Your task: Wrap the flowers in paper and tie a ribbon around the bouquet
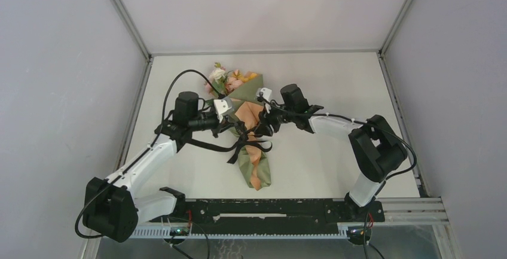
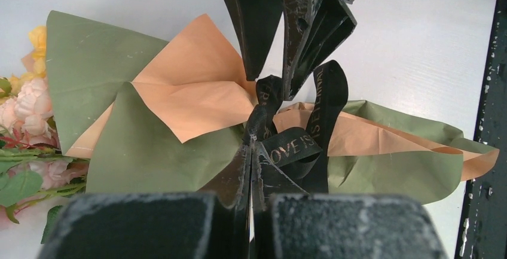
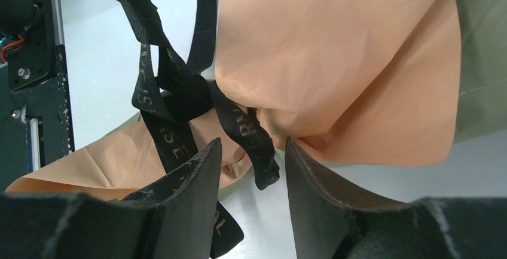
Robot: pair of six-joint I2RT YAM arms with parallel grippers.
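Left wrist view: the left gripper (image 2: 249, 172) pinches shut on the lettered black ribbon (image 2: 294, 145) knotted round creased olive-and-peach paper (image 2: 179, 100). The right wrist view shows the right gripper (image 3: 252, 146) parted, a limp ribbon end between its fingers. The tapering bouquet (image 1: 258, 169) lies on the white table (image 1: 335, 91).

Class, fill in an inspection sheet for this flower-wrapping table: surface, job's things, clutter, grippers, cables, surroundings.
Surface: white table, smooth.
Job's things: bouquet lies flat, flowers at the far end; green-and-orange paper wrapped round them; black ribbon crossed at its middle, ends loose.
Clutter: nothing seen.
Grippers: left gripper shut on the ribbon; right gripper open, a ribbon end hanging between its fingers.
Cables: black cable loops over the left arm, near the flowers.
Surroundings: grey walls on three sides; black rail at the near edge.
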